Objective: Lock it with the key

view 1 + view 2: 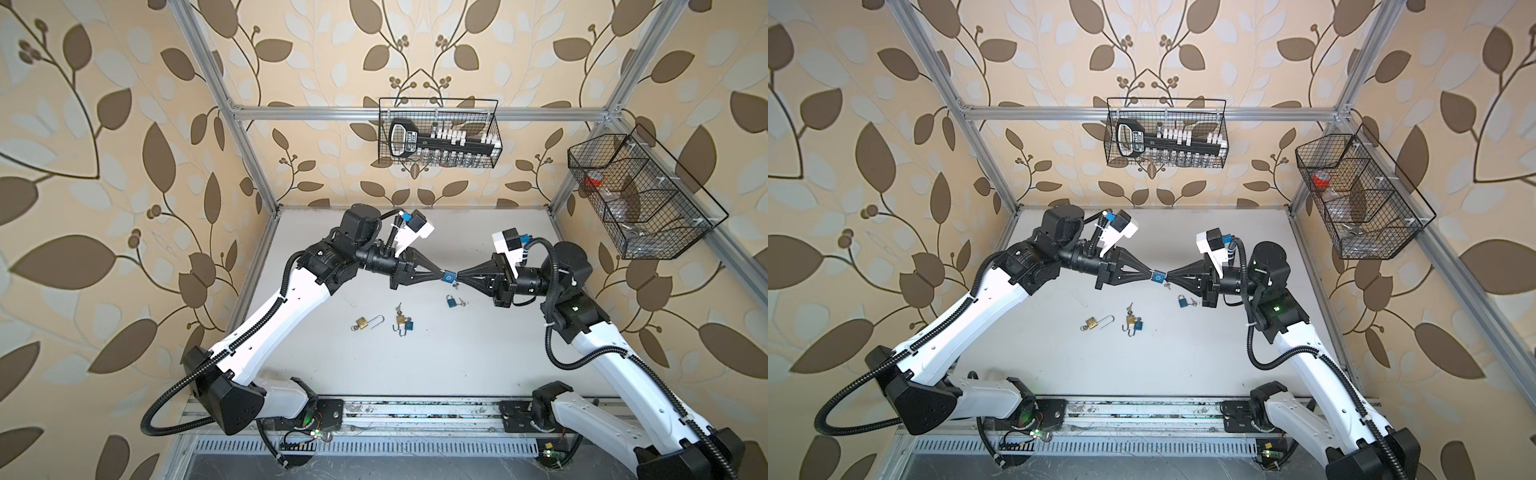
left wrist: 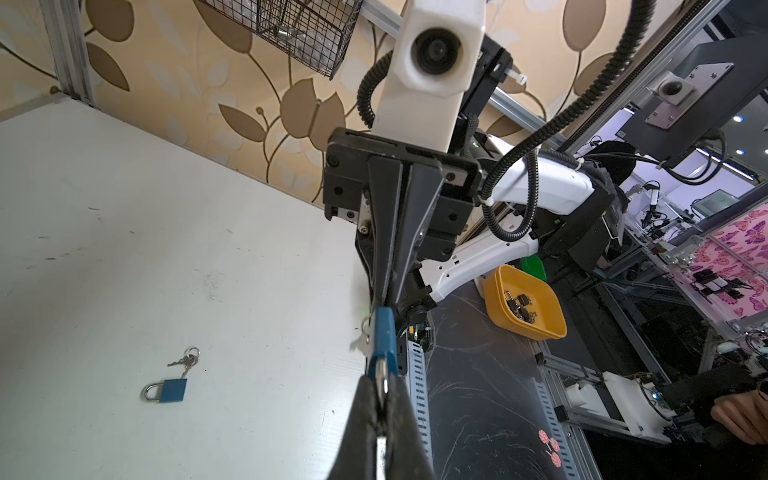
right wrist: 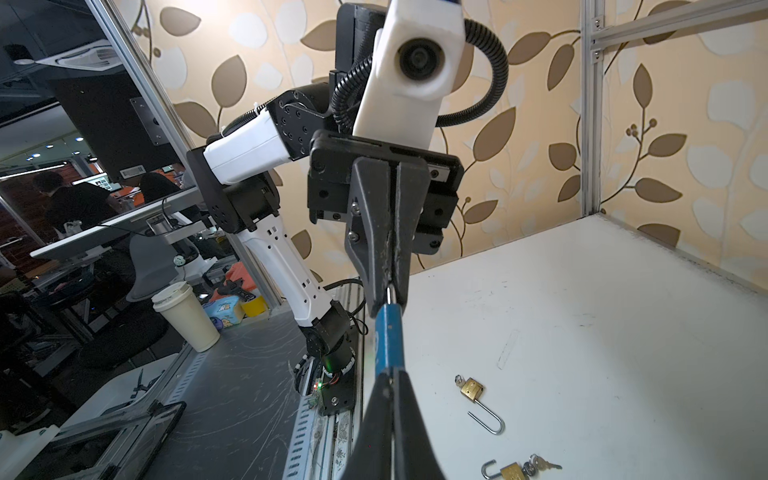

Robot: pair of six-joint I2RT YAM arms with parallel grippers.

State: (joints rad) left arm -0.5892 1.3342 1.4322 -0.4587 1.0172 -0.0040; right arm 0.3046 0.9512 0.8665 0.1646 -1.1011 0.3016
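White tabletop and leafy wallpaper frame the scene. The blue padlock hangs above the table's middle, spanned between both arms. The left gripper is clamped tight on its shackle. The right gripper is fully closed at the keyhole end, seemingly on the key, whose head is hidden between the pads; the key ring dangles beside. If the twist runs off the key's axis, the thin shackle could pivot in the left grip, or the key could slip.

robot lab, aluminium frame cell, wallpaper panels, neighbouring rigs
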